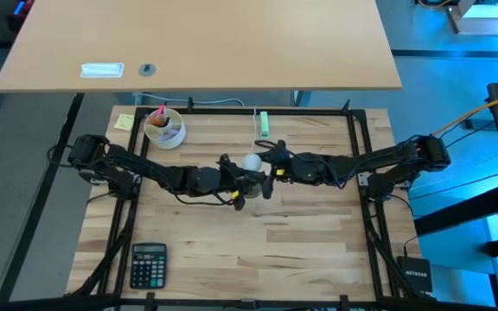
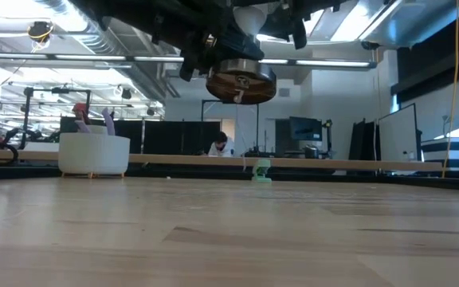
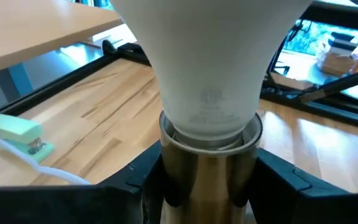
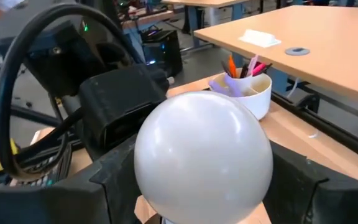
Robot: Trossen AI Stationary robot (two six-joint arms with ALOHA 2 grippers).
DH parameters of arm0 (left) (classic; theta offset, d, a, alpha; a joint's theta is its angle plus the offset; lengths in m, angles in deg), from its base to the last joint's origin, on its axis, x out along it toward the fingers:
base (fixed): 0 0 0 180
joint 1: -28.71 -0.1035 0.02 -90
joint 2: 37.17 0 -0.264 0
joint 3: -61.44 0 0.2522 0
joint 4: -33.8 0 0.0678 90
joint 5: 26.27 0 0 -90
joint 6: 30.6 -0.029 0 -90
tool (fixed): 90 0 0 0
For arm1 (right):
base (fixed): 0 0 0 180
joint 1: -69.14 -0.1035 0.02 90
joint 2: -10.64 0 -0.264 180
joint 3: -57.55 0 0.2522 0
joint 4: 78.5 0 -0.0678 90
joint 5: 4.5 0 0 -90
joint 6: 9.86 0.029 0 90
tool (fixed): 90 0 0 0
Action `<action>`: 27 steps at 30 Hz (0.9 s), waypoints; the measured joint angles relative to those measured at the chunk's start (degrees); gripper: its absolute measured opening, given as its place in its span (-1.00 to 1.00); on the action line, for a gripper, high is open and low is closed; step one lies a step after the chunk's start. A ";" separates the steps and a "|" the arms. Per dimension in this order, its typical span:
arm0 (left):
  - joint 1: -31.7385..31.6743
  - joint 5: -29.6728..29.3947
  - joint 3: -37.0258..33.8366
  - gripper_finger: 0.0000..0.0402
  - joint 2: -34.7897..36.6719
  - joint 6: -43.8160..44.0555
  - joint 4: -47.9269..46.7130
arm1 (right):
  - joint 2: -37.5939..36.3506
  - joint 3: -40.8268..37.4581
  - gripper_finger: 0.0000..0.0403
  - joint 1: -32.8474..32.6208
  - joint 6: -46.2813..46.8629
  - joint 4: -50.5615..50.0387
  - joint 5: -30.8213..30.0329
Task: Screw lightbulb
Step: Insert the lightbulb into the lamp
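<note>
Your left gripper (image 3: 207, 186) is closed around a metal socket (image 3: 210, 162), one dark finger pressed against each side of its brass-coloured barrel, and it holds that socket up in the air above the middle of the table. Standing in the socket's mouth, directly above your left fingers, is the lightbulb (image 3: 210, 81): its narrow neck drops into the rim, and no screw thread shows between them, though whether it is turned fully home cannot be judged. Your right gripper (image 4: 204, 174) meets it from the opposite side, its two fingers spread wide on either side of the bulb's round frosted head; they sit close against the glass, but you cannot tell for sure whether they press on it. From table height, the socket's round underside (image 2: 241, 82) hangs well clear of the wooden table (image 2: 229, 231), with the bulb (image 2: 252, 17) just above it. So the bulb is picked up, aligned and seated; what likely remains is any last turning, then letting go. Farther out, beyond both grippers, a white cup of pens (image 1: 164, 128) stands towards the left arm's side and a mint-green stapler (image 1: 264, 124) lies near the table's far edge. A calculator (image 1: 149, 264) lies at the near edge, well away.
</note>
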 joint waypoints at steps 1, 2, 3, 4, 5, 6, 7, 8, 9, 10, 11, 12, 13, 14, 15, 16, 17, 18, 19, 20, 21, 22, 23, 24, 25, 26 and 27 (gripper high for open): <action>0.00 -0.09 0.00 -0.18 0.00 -0.09 -0.34 | 0.00 -0.06 0.30 0.14 -0.68 0.45 1.24; 0.00 -0.15 0.00 -0.18 0.00 -0.05 -0.58 | 0.00 -0.10 0.30 0.23 -1.41 0.80 2.67; 0.02 -0.16 0.00 -0.18 0.00 -0.06 -0.83 | 0.02 -0.08 0.31 0.25 -2.25 1.24 3.68; 0.02 -0.16 0.00 -0.18 0.00 -0.19 -0.93 | 0.02 -0.12 0.33 0.23 -2.93 1.56 4.25; 0.04 -0.16 0.00 -0.18 0.00 -0.35 -1.03 | 0.02 -0.12 0.36 0.23 -3.58 1.73 4.74; 0.07 -0.15 0.00 -0.18 0.00 -0.54 -1.31 | -0.01 -0.15 0.40 0.22 -3.72 1.87 4.97; 0.09 -0.13 0.00 -0.18 0.01 -0.78 -1.49 | -0.13 -0.18 0.44 0.20 -3.74 1.87 5.08; 0.09 -0.13 0.01 -0.18 0.02 -1.01 -1.61 | -0.22 -0.22 0.49 0.19 -3.64 1.88 5.31; 0.04 -0.19 0.10 -0.18 0.03 -1.35 -1.60 | -0.24 -0.23 0.53 0.20 -3.28 1.96 5.81; 0.02 -0.31 0.31 -0.18 0.12 -1.64 -0.78 | -0.15 -0.30 0.58 0.19 -3.11 1.52 6.18; 0.00 -0.35 0.52 -0.18 0.41 -1.68 -0.23 | 0.09 -0.47 0.63 0.19 -3.12 0.99 6.23; 0.00 -0.40 0.51 -0.18 0.63 -2.12 -0.63 | 0.22 -0.54 0.67 0.19 -3.05 1.24 6.15; 0.02 -0.53 0.48 -0.18 0.62 -1.97 -0.25 | 0.09 -0.47 0.71 0.19 -3.14 1.07 6.34; 0.02 -0.37 0.50 -0.18 0.61 -1.99 -0.46 | -0.03 -0.43 0.75 0.19 -3.18 1.17 6.28; 0.02 -0.36 0.45 -0.18 0.61 -2.01 -1.24 | -0.09 -0.41 0.78 0.19 -3.24 1.04 6.25; 0.02 -0.37 0.42 -0.18 0.61 -2.00 -1.27 | -0.08 -0.36 0.80 0.18 -3.32 0.72 6.21; 0.02 -0.35 0.42 -0.18 0.61 -1.98 -0.99 | -0.04 -0.36 0.83 0.19 -3.36 0.22 6.21; 0.02 -0.33 0.42 -0.18 0.62 -1.94 -1.07 | -0.04 -0.36 0.84 0.19 -3.37 -0.04 6.17; 0.02 -0.35 0.42 -0.18 0.63 -1.81 -1.13 | -0.04 -0.36 0.85 0.19 -3.39 0.10 6.16; 0.02 -0.33 0.42 -0.18 0.63 -1.79 -1.17 | -0.26 -0.36 0.86 0.19 -3.42 -0.07 6.11; 0.02 -0.31 0.40 -0.18 0.63 -1.66 -1.48 | -0.63 -0.34 0.86 0.19 -3.58 -0.62 6.10; 0.05 -0.29 0.37 -0.18 0.61 -1.58 -1.52 | -1.06 -0.34 0.86 0.19 -3.96 -1.32 6.14; 0.17 -0.27 0.37 -0.18 0.67 -1.60 -1.46 | -1.62 -0.34 0.86 0.19 -4.57 -2.23 6.36; 0.32 -0.23 0.34 -0.18 0.92 -1.99 -1.82 | -2.42 -0.34 0.86 0.19 -5.00 -3.18 6.85; 0.49 -0.22 0.28 -0.18 1.05 -2.39 -1.83 | -3.41 -0.34 0.85 0.19 -5.33 -4.51 7.14; 0.68 -0.14 0.28 -0.18 1.24 -2.71 -1.52 | -4.54 -0.34 0.85 0.19 -5.95 -5.90 7.40; 0.92 0.05 0.28 -0.18 1.53 -3.07 -1.74 | -5.68 -0.23 0.85 0.19 -6.40 -7.21 7.88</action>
